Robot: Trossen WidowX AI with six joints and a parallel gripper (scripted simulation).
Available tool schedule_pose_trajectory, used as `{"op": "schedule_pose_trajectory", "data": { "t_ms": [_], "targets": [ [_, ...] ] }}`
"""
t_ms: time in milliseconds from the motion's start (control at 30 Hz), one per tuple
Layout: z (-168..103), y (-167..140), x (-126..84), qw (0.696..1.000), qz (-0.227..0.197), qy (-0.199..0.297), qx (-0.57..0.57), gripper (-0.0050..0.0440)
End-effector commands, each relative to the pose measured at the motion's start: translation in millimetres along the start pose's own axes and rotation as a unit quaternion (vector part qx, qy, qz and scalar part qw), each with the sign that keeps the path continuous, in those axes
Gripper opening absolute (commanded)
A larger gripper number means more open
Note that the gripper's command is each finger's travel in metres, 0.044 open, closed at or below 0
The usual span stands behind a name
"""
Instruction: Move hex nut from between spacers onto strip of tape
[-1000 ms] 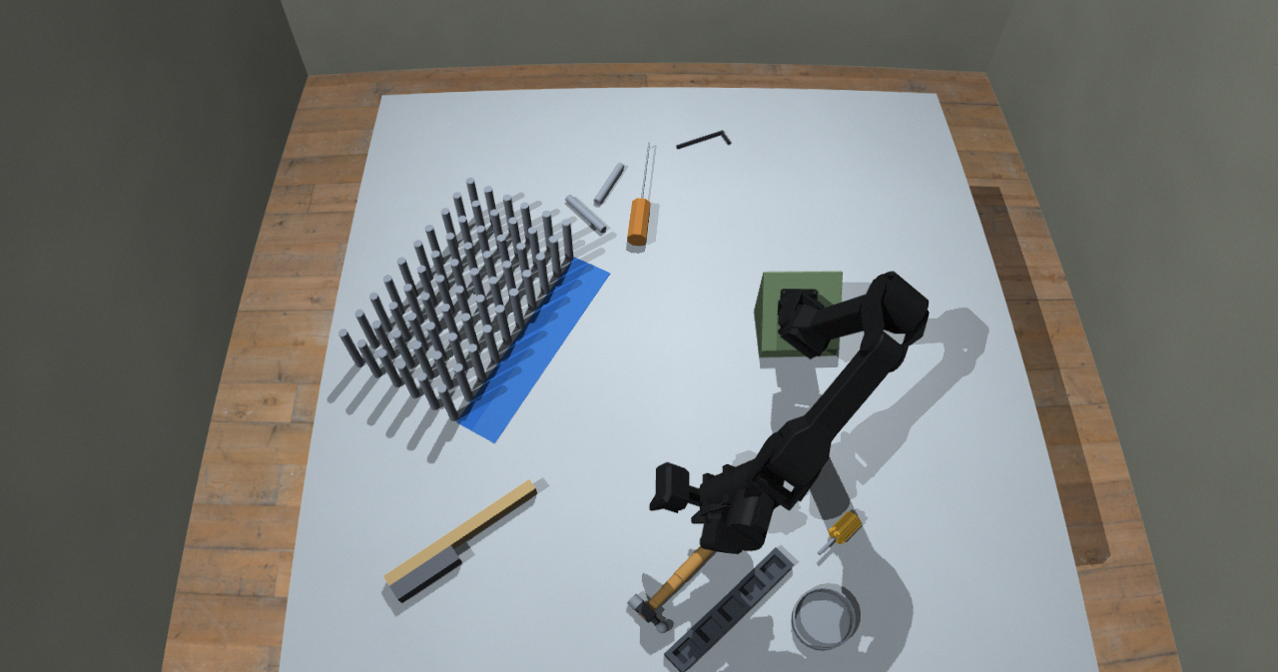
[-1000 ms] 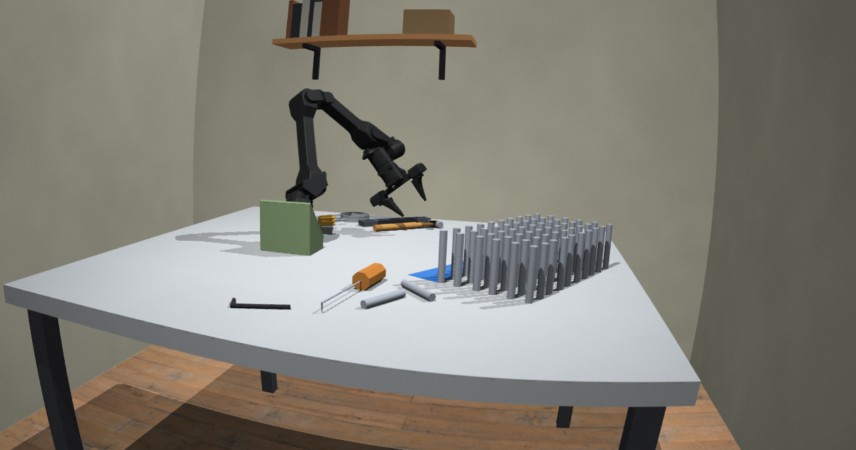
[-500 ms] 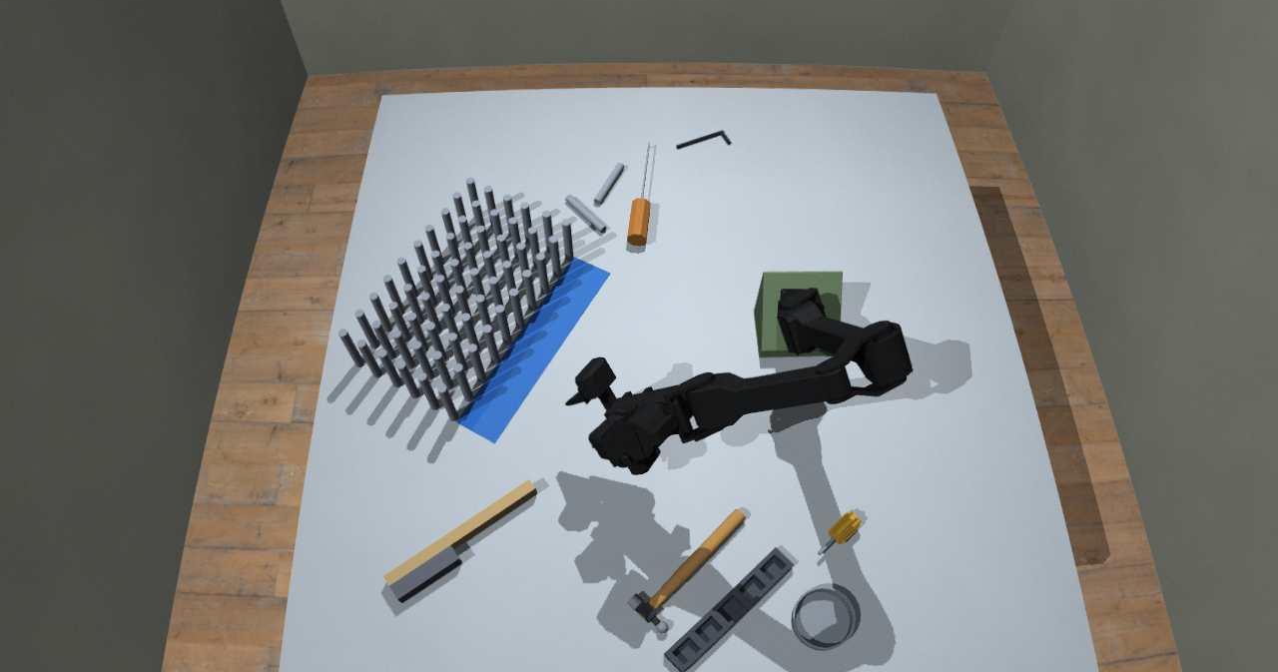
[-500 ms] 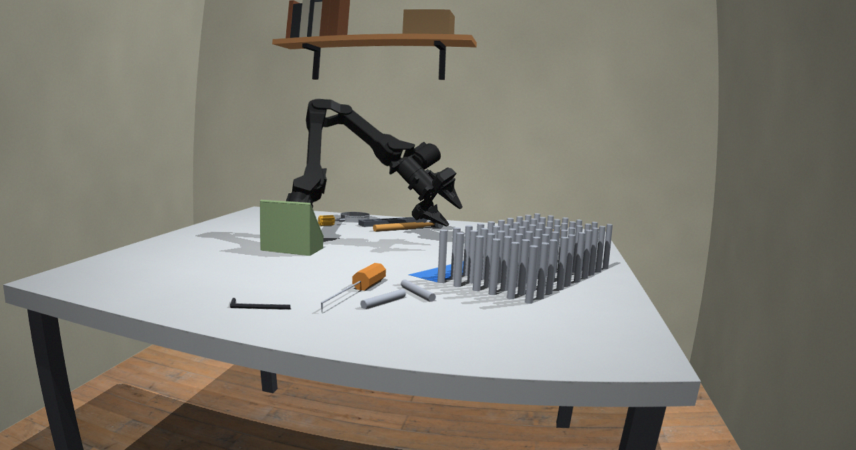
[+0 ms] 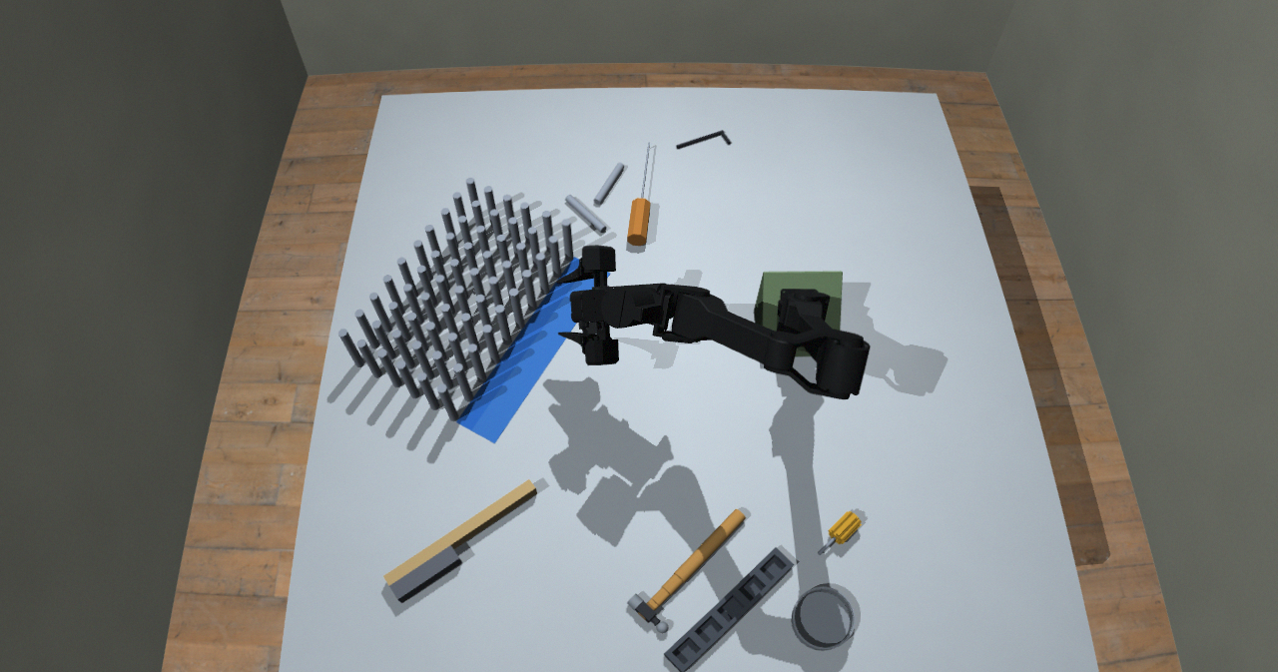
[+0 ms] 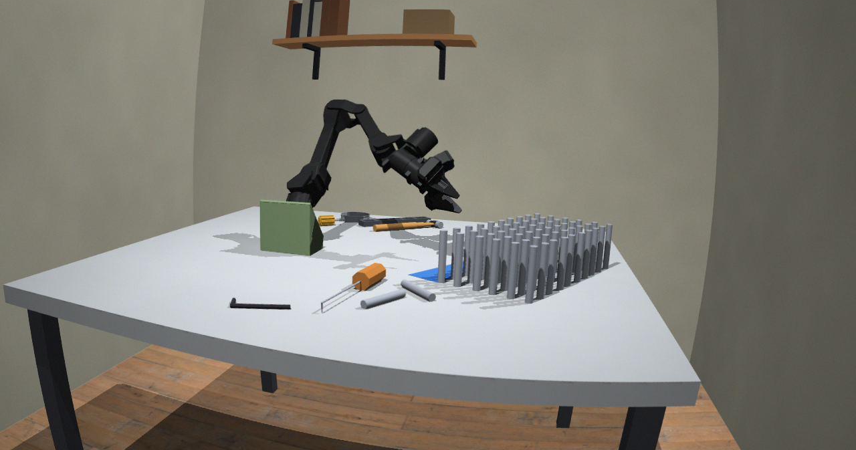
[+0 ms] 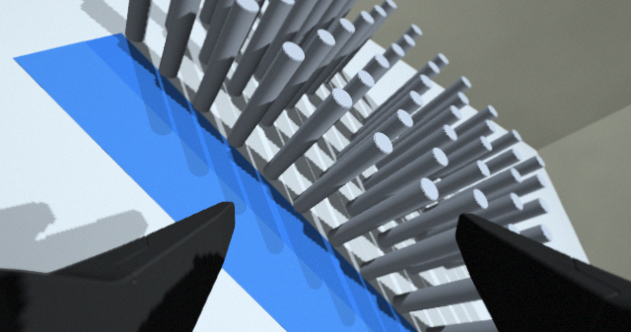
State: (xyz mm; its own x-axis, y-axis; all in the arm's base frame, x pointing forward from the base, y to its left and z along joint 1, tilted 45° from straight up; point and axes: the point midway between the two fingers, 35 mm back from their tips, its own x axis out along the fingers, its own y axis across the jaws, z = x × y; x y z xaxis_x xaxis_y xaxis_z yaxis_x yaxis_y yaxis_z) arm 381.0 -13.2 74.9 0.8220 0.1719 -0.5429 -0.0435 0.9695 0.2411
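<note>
A block of many standing grey spacers fills the left of the table; it also shows in the side view and the wrist view. A blue strip of tape lies along its right edge, seen close in the wrist view. The hex nut is hidden among the spacers in every view. The hook pick with its orange-brown handle lies behind the block, wire tip pointing away. My gripper hangs open and empty high above the tape, next to the block, with both fingers spread in the wrist view.
Two fallen spacers lie beside the pick. A black hex key is at the back. A green block hides the arm's base. At the front lie a brush, hammer, slotted rack, ring and small yellow screwdriver.
</note>
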Motion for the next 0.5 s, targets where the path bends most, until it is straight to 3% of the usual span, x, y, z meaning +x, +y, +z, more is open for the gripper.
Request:
{"op": "schedule_pose_trajectory", "data": {
  "t_ms": [0, 467],
  "targets": [
    [-11.1, -46.4, -1.8, 0.998, -0.021, -0.023, 0.064, 0.04],
    [-8.1, -54.7, -4.3, 0.997, -0.026, -0.034, 0.071, 0.04]
  ]
}}
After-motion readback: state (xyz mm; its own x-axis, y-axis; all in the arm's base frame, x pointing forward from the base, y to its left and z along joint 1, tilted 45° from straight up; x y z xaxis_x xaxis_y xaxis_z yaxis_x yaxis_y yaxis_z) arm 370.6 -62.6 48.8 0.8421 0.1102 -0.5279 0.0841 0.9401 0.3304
